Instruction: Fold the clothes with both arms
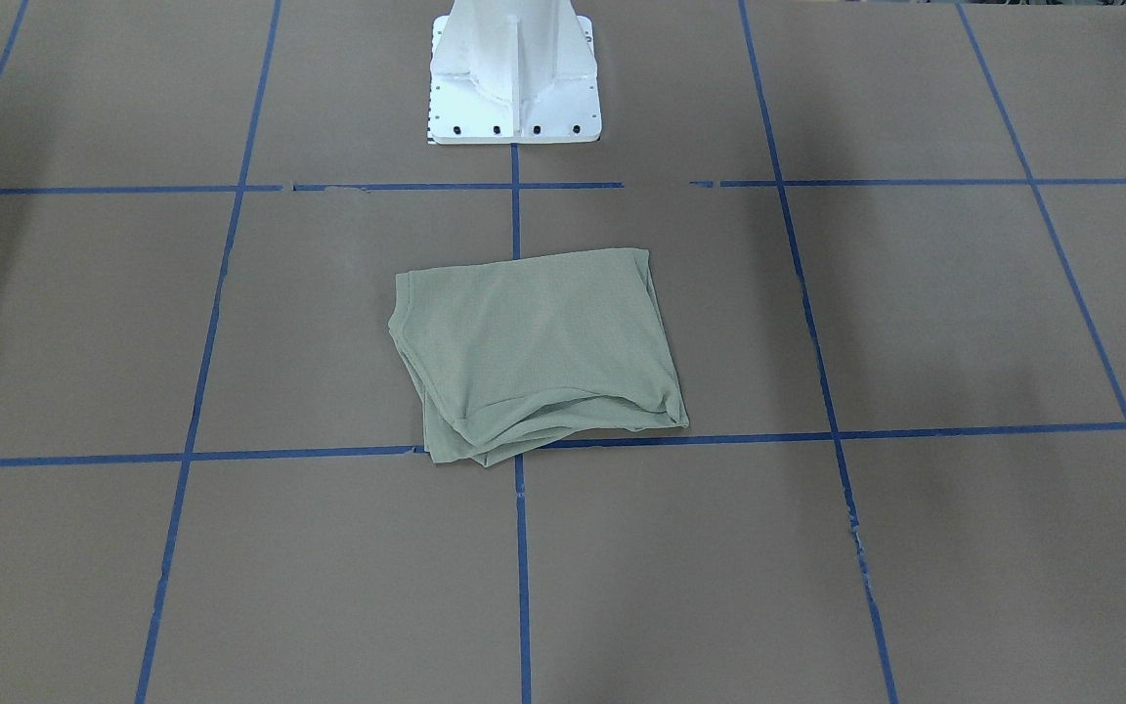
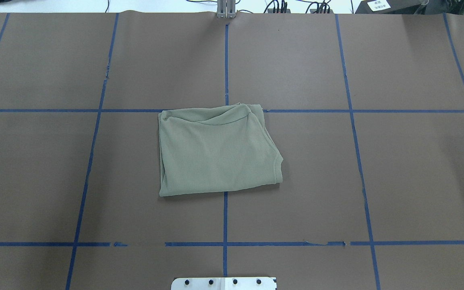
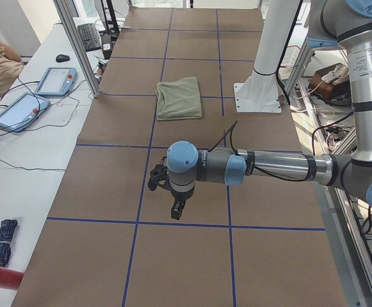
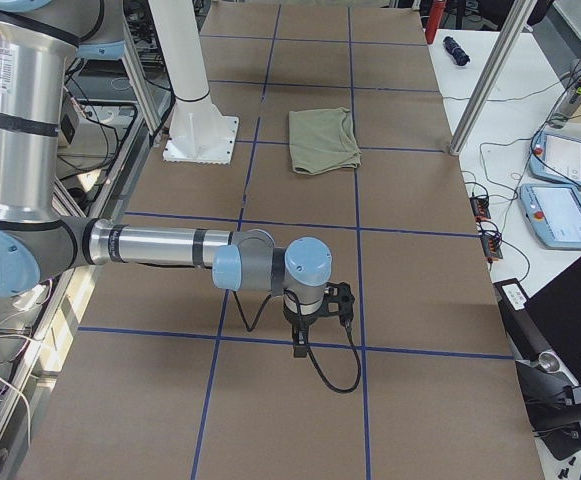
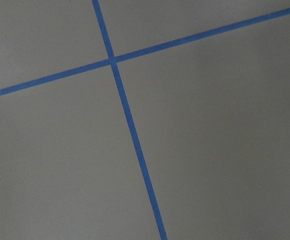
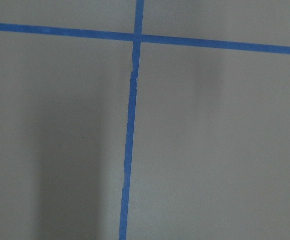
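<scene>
Centre table, just ahead of the white pedestal (image 1: 514, 73): shirt (image 2: 216, 151) lies folded in a rough square across a blue tape line (image 2: 226, 60). Overhead and front views show neither of my grippers. Only the side views do: my left gripper (image 3: 175, 211) and right gripper (image 4: 298, 346) hang above opposite ends of the table, well apart from the shirt. Fingers apart or together: cannot tell. Wrist cameras show only brown paper (image 5: 224, 150) and tape.
</scene>
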`<state>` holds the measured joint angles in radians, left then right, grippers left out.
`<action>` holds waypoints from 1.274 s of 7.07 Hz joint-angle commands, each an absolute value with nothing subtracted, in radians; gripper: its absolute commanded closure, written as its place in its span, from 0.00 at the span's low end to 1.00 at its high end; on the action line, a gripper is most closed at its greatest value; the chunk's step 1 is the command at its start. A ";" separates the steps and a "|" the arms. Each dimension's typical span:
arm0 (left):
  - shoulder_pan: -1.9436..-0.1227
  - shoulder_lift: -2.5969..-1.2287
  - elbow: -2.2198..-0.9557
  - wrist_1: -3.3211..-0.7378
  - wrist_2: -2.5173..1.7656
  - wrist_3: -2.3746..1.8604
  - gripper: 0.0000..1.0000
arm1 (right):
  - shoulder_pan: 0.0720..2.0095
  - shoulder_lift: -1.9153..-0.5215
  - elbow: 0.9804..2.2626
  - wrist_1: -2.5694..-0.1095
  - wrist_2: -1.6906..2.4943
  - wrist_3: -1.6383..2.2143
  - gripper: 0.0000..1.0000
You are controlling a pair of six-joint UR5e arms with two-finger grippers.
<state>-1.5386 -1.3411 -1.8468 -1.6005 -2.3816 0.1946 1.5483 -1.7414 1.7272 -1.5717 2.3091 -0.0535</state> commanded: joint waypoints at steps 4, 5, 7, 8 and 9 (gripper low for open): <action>-1.591 -1.339 -1.816 -1.608 -2.372 0.264 0.00 | 1.568 -1.744 1.735 -1.572 2.309 -0.054 0.00; -1.601 -1.338 -1.806 -1.606 -2.372 0.253 0.00 | 1.572 -1.744 1.738 -1.571 2.309 -0.054 0.00; -1.621 -1.358 -1.784 -1.606 -2.375 0.144 0.00 | 1.572 -1.744 1.740 -1.571 2.309 -0.052 0.00; -1.623 -1.356 -1.783 -1.611 -2.373 0.129 0.00 | 1.572 -1.744 1.740 -1.571 2.309 -0.052 0.00; -1.624 -1.348 -1.793 -1.614 -2.379 0.133 0.00 | 1.572 -1.744 1.740 -1.571 2.309 -0.052 0.00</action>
